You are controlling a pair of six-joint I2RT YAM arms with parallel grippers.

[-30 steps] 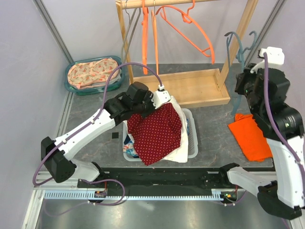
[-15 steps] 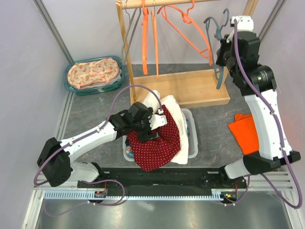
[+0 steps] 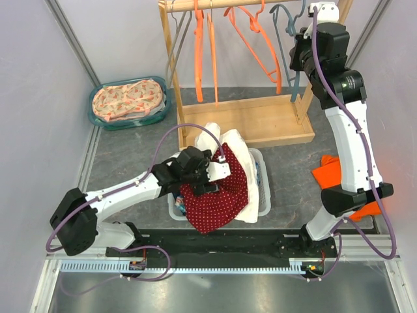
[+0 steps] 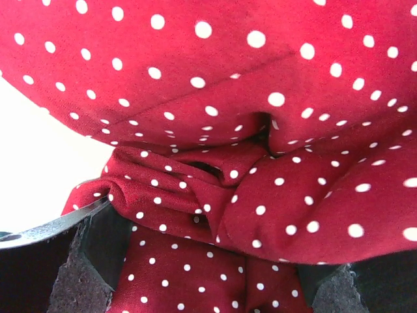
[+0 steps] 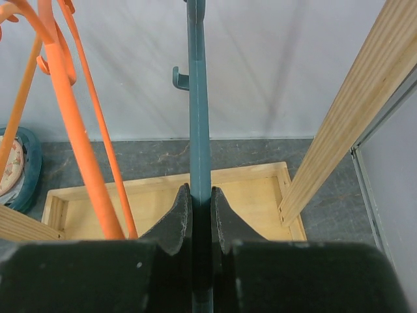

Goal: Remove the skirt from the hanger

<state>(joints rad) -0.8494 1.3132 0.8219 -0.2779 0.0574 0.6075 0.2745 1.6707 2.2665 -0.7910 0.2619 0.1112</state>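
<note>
Over the basket (image 3: 262, 195) in the middle of the table (image 3: 130, 153), the first risk is a snag. The left end effector (image 3: 217, 175) is released, jaws wide, but a bunched fold of the skirt (image 4: 215, 195) sits right between its fingers (image 4: 98, 251). A careless lift could drag the cloth up or tip it over the near rim, where part of it hangs down toward the arm bases. The second risk is at the rack (image 3: 260, 124). The right end effector (image 5: 199, 218) is clenched on the stem of the teal hanger (image 5: 197, 117), holding it high by the rail (image 3: 189, 6) among the orange ones. The hook is cut off in the wrist view and small from above, so I cannot tell whether it sits over the rail. Letting go with the hook unseated would probably drop the hanger into the rack's tray or onto the table. The skirt itself is off the hanger and well apart from it. It lies piled on white cloth in the basket, directly under the left end effector and touching it, and it fills almost all of that wrist view.
</note>
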